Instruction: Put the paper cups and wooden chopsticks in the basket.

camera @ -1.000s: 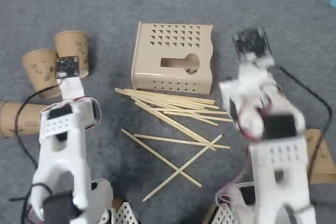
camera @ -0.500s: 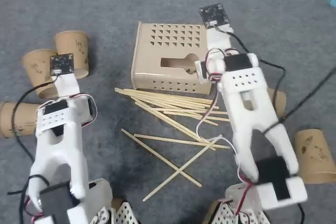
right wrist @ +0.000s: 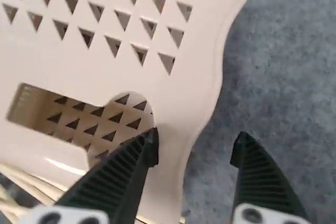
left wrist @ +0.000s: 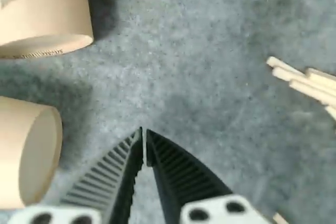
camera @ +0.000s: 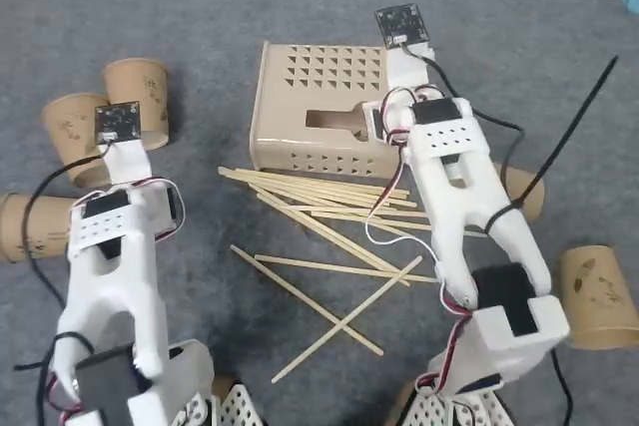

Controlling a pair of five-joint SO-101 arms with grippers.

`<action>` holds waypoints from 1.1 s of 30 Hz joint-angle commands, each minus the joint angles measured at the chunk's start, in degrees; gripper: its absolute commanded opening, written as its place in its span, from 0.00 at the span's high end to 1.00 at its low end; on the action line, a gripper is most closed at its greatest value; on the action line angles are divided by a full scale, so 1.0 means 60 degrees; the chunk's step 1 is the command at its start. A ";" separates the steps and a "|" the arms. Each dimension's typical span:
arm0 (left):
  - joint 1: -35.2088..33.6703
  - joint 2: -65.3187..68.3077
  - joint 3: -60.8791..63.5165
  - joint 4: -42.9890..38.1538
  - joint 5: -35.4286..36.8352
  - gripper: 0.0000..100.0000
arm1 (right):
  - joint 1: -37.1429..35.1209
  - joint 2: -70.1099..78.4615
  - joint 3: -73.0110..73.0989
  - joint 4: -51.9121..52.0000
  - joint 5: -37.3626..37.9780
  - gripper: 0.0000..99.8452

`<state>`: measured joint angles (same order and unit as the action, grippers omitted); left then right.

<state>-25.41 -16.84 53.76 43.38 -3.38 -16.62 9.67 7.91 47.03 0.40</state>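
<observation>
Overhead, the beige plastic basket with triangular holes (camera: pixel 329 112) lies with its long axis left to right on the grey carpeted bench (camera: pixel 200 27), a handle cut-out showing in its wall. Just in front, pale wooden chopsticks (camera: pixel 329 209) lie mostly in a bundle running left to right, slanting slightly toward the arms; two loose ones nearer the arms cross in an X. Two brown paper cups (camera: pixel 135 95) lie on their sides together at the left by the left arm (camera: pixel 110 246), and a third cup (camera: pixel 30 226) lies on its side, long axis left to right. Two more cups (camera: pixel 599 296) lie on the right. The right arm (camera: pixel 449 167) stretches to the basket's right end.

From the left wrist, the left claw (left wrist: pixel 143 136) is closed, tips together, gripping nothing, above bare bench between three cups (left wrist: pixel 42 19) and chopstick ends (left wrist: pixel 310 85).

From the right wrist, the right claw (right wrist: pixel 195 142) is spread wide and empty, straddling the basket's (right wrist: pixel 131 40) corner edge, one finger at the cut-out.
</observation>
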 commanded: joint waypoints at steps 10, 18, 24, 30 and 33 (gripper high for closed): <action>-0.0029 0.0000 -0.0374 -0.0249 -0.0073 0.99 | -0.0286 0.0916 -0.0190 -0.0227 -0.0879 0.97; -0.0029 0.0000 -0.0374 -0.0249 -0.0073 0.99 | -0.0505 0.0930 -0.0147 0.0432 -0.0747 0.79; -0.0029 0.0015 -0.0374 -0.0249 -0.0073 0.99 | -0.1311 0.0593 -0.0308 0.0945 -0.0352 0.78; -0.0029 0.0015 -0.0374 -0.0249 -0.0073 0.99 | -0.1707 0.0799 -0.0278 0.0974 -0.0293 0.78; 0.0044 0.0015 -0.0374 -0.0249 -0.0088 0.99 | -0.1707 0.1062 -0.0293 0.0901 -0.0278 0.78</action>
<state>-25.41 -16.84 53.76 43.38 -3.38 -25.23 15.47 6.77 51.78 -2.95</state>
